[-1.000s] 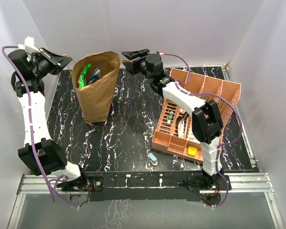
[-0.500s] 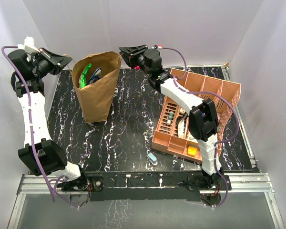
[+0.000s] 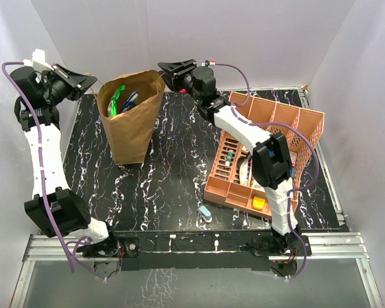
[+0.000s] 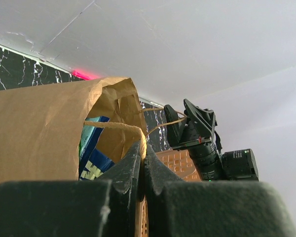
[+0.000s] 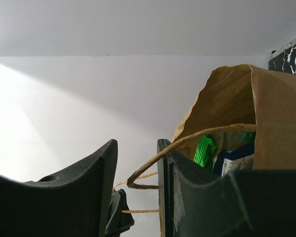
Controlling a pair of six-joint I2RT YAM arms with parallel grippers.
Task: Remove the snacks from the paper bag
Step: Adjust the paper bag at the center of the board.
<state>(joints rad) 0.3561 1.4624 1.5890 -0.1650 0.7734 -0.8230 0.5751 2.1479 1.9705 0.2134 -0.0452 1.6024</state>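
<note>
The brown paper bag (image 3: 131,128) stands upright at the back left of the table with its mouth open. Inside are snacks: a green packet (image 3: 117,97) and a blue packet (image 3: 130,97), which the right wrist view shows as the green packet (image 5: 204,150) and the blue packet (image 5: 234,162). My left gripper (image 3: 88,81) is left of the bag. In the left wrist view it (image 4: 143,148) is shut on a twisted paper handle (image 4: 119,127). My right gripper (image 3: 166,67) is at the bag's right rim. Its jaws (image 5: 136,144) are open, with the other handle loop (image 5: 150,163) running between them.
An orange slotted tray (image 3: 289,122) with small items sits at the right, under my right arm. A pale-blue capsule (image 3: 205,213) lies near the front edge. White walls close in the back and both sides.
My right gripper has moved left to the bag's right rim, and its handle loop now lies between the fingers. The left gripper has kept its hold without moving.
</note>
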